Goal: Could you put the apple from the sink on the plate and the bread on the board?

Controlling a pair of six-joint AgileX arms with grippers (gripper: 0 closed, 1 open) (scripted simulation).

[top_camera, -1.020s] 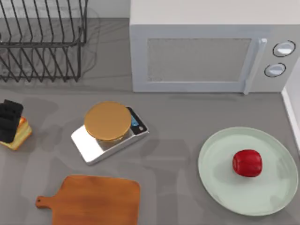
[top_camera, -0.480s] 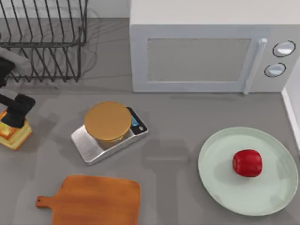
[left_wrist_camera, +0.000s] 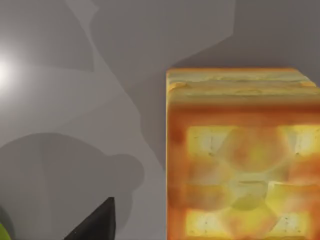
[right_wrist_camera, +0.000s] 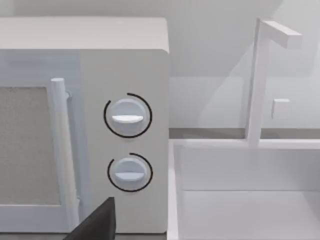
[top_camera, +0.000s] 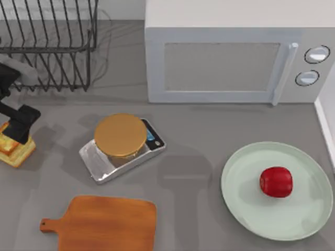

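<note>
Step in hand: the apple [top_camera: 276, 182] already lies on the plate [top_camera: 236, 198] at the top view's lower right, so the bread remains.
Bread [top_camera: 14, 149]: at the left edge, on the counter, well apart from the board [top_camera: 107, 222] at the lower left.
Left gripper [top_camera: 14, 125]: directly over the bread; whether its fingers are apart or clamped cannot be told.
Right arm: parked, its wrist camera facing the microwave [right_wrist_camera: 85, 125] and sink [right_wrist_camera: 245, 195].
Next move: likely a secure hold on the bread, then a carry down-frame and rightward to the board.

Left arm at far-left edge of the scene, its dark left tool [top_camera: 17, 123] pointing down, low over the counter. One dark finger [left_wrist_camera: 95, 222] visible in left wrist view; finger spread unclear
</note>
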